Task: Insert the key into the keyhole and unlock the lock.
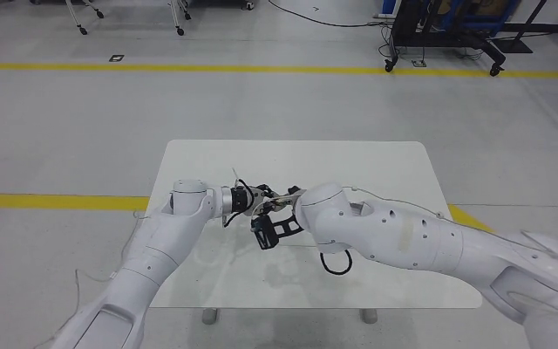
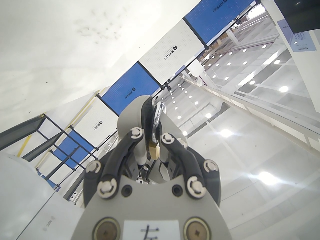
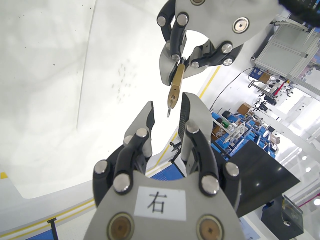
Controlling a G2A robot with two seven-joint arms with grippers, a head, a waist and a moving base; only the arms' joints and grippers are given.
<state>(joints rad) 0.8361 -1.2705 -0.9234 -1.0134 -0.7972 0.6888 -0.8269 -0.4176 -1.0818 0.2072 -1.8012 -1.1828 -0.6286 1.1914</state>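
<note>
My left gripper is shut on a small brass padlock, whose silver shackle lies between the fingers. In the right wrist view the padlock juts out of the left gripper with its keyhole end facing my right gripper. A small silver key sticks out of that keyhole. My right gripper is open, with the key in the gap between its fingers and no pad touching it. In the top view both grippers meet above the middle of the white table.
The tabletop below the grippers is bare apart from a few dark specks. Both arms hang over its centre. Yellow floor lines run behind and beside the table, and a black wheeled rack stands far back.
</note>
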